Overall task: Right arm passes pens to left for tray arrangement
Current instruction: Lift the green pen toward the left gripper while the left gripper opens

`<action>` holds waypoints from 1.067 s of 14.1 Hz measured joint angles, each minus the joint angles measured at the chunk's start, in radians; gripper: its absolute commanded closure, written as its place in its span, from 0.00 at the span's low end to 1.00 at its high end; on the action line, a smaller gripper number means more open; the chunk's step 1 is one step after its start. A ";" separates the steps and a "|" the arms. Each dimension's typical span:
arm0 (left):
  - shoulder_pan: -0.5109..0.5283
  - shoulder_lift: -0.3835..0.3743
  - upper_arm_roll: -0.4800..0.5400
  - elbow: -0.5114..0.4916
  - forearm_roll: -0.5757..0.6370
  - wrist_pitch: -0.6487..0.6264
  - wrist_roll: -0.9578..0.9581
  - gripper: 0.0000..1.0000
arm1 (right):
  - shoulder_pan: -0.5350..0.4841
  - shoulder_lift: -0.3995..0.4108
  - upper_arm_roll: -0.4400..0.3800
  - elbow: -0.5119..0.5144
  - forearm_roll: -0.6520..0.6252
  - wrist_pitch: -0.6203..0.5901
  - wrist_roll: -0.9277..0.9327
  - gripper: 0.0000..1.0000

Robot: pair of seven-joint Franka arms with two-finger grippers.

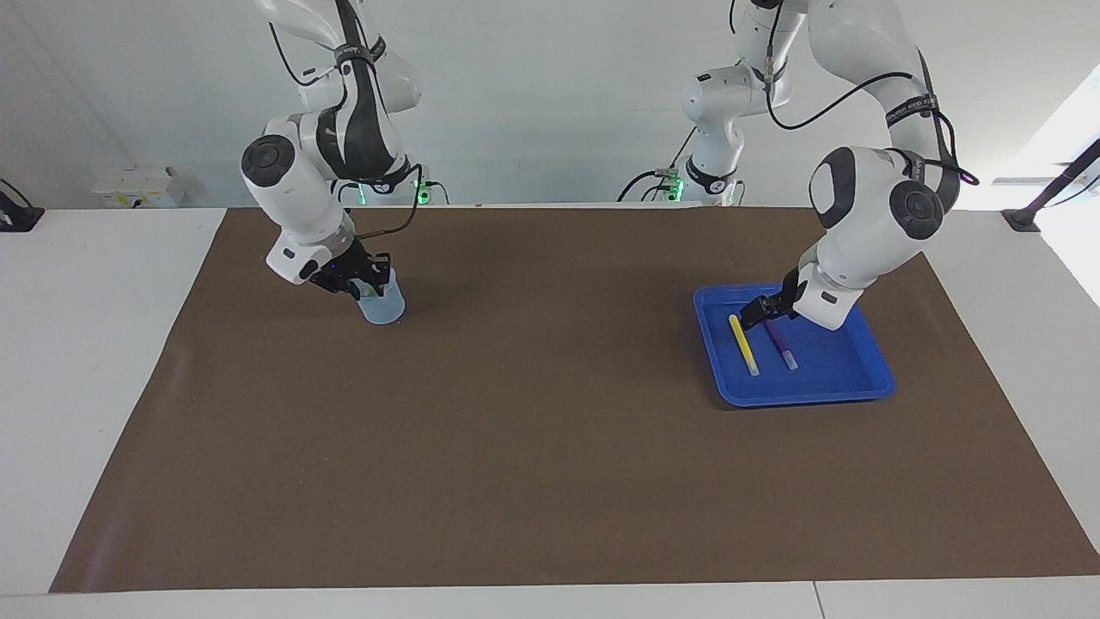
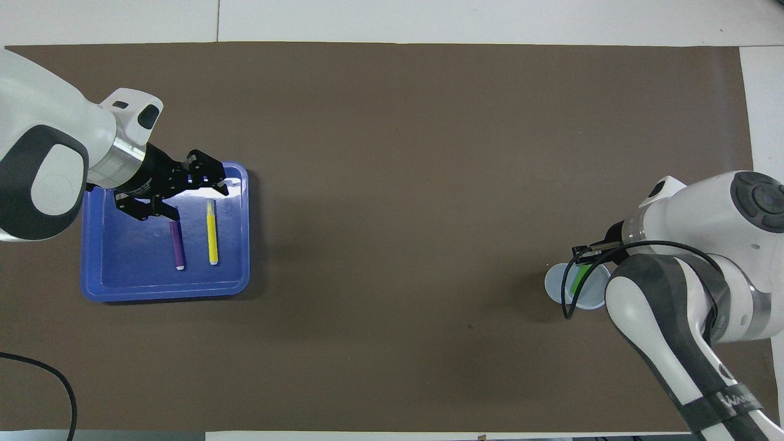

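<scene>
The blue tray [image 1: 838, 371] [image 2: 128, 269] lies toward the left arm's end of the table. A yellow pen [image 1: 744, 346] [image 2: 212, 233] and a purple pen [image 1: 782, 344] [image 2: 177, 245] lie side by side in it. My left gripper [image 1: 758, 315] [image 2: 199, 201] hangs open and holds nothing, high above the pens' ends farther from the robots. A green pen [image 2: 578, 280] stands in a translucent cup [image 1: 382, 305] [image 2: 554, 285] at the right arm's end. My right gripper [image 1: 371, 282] [image 2: 587, 252] is at the cup's mouth, over the green pen's top.
A brown mat [image 1: 550, 413] covers the table between the cup and the tray. The right arm's black cable [image 2: 569, 294] loops over the cup. White table shows around the mat's edges.
</scene>
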 measured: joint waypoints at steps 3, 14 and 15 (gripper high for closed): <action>-0.002 -0.048 -0.032 0.016 -0.148 -0.011 -0.221 0.00 | 0.000 0.000 0.000 -0.001 0.000 0.000 0.000 1.00; -0.069 -0.182 -0.080 -0.106 -0.527 0.118 -0.707 0.00 | -0.016 -0.009 0.001 0.459 0.099 -0.410 0.113 1.00; -0.072 -0.188 -0.080 -0.116 -0.539 0.137 -0.742 0.00 | -0.014 -0.009 0.006 0.474 0.171 -0.405 0.178 1.00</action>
